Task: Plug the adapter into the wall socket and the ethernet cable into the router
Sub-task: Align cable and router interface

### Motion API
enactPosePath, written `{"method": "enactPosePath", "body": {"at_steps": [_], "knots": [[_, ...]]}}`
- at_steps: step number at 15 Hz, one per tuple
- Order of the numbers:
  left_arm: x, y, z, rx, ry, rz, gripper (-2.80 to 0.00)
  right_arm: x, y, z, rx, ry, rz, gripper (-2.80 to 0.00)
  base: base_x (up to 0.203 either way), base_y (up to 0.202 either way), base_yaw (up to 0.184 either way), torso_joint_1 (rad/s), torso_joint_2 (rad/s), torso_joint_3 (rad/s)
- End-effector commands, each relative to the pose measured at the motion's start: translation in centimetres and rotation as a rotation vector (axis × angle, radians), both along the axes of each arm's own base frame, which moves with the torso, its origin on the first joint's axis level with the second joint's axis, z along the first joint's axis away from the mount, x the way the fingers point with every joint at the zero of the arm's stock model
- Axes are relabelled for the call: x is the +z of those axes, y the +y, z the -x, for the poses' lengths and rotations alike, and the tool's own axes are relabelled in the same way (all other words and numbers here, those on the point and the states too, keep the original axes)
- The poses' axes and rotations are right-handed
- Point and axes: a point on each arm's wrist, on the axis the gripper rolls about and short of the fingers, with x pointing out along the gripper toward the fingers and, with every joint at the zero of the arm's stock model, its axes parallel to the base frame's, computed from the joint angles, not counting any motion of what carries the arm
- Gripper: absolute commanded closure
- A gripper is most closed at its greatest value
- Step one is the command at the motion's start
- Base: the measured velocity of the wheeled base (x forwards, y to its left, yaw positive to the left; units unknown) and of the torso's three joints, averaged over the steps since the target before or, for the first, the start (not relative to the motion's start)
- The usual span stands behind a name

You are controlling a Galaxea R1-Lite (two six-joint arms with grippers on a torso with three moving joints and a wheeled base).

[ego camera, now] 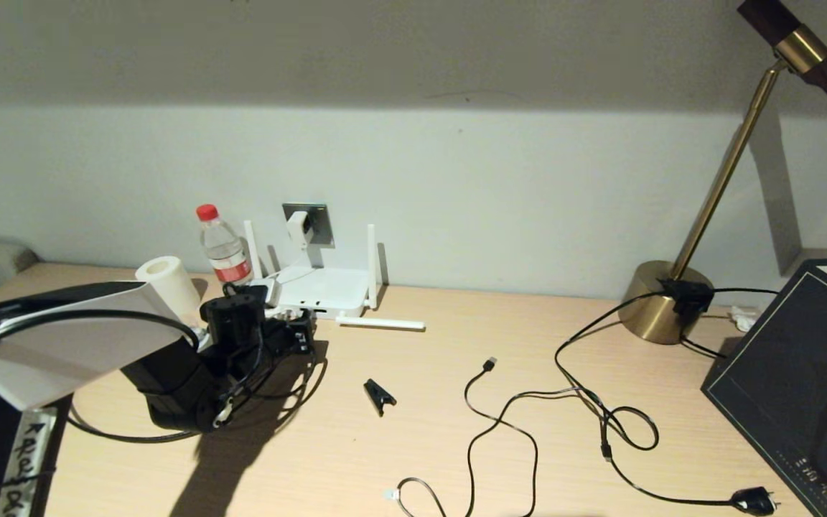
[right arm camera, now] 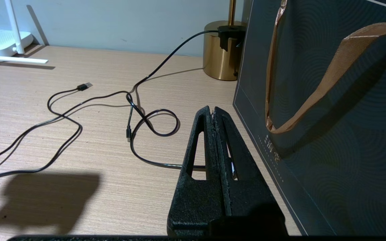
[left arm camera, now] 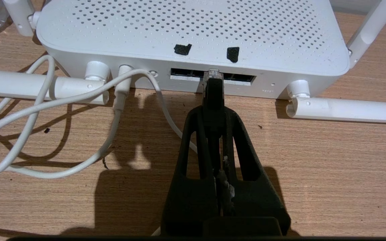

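The left gripper point(left arm camera: 214, 97) is low over the desk, right in front of the router point(left arm camera: 193, 30). Its two black fingers point(left arm camera: 238, 134) are squeezed tight on the ethernet cable point(left arm camera: 213, 90). The little clear plug at the tip is at the row of ports point(left arm camera: 213, 76), touching the opening or just inside it. I cannot tell if it has clicked in.

A thin white cord point(left arm camera: 79, 97) already goes into the router beside the ports. Behind the router, the adapter point(ego camera: 299, 228) sits in the wall socket point(ego camera: 316, 219), so that job looks done.

The right gripper point(right arm camera: 214, 115) rests far off by a dark bag point(right arm camera: 330, 117), with its fingers pressed together and nothing in them.

What could go wrong? If the plug goes in crooked, it may jam on the port's edge. A hard push could then slide the light router back, or bend the plug.
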Motion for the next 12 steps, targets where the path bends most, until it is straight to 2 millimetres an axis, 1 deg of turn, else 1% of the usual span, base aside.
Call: {"method": "enactPosePath", "body": {"at_steps": [1, 12], "knots": [[-0.08, -0.02, -0.09, 0.000, -0.005, 0.001, 0.00, -0.97, 0.00, -0.28, 0.000, 0.034, 0.000, 0.00, 0.000, 0.000, 0.000, 0.000, 0.00, 0.000], [-0.58, -0.20, -0.80, -0.001, -0.010, 0.002, 0.00, -0.97, 0.00, -0.28, 0.001, 0.034, 0.000, 0.00, 0.000, 0.000, 0.000, 0.000, 0.00, 0.000]]}}
